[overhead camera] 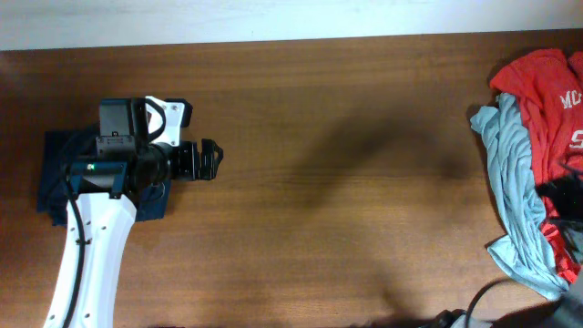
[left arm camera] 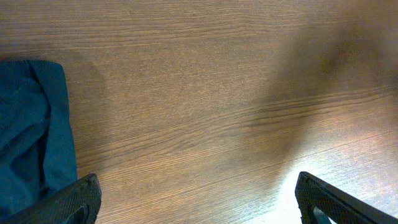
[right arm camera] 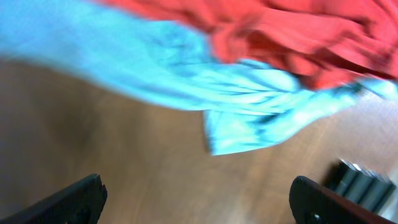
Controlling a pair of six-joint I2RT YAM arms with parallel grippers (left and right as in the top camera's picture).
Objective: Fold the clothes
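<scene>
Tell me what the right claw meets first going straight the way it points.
Probably the grey-blue T-shirt, bunched ahead of the open right claw; the red T-shirt lies beyond. Blur leaves depth unclear.

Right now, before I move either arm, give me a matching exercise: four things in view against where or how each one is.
Things:
1. navy shirt
2. grey-blue shirt
3. red shirt
4. left gripper

Places or states:
A. far right, white print on it
B. open over bare table
C. far left in the overhead view
D. right side, just left of the printed one, seen from overhead

Pairs: 1-C, 2-D, 3-A, 4-B.
</scene>
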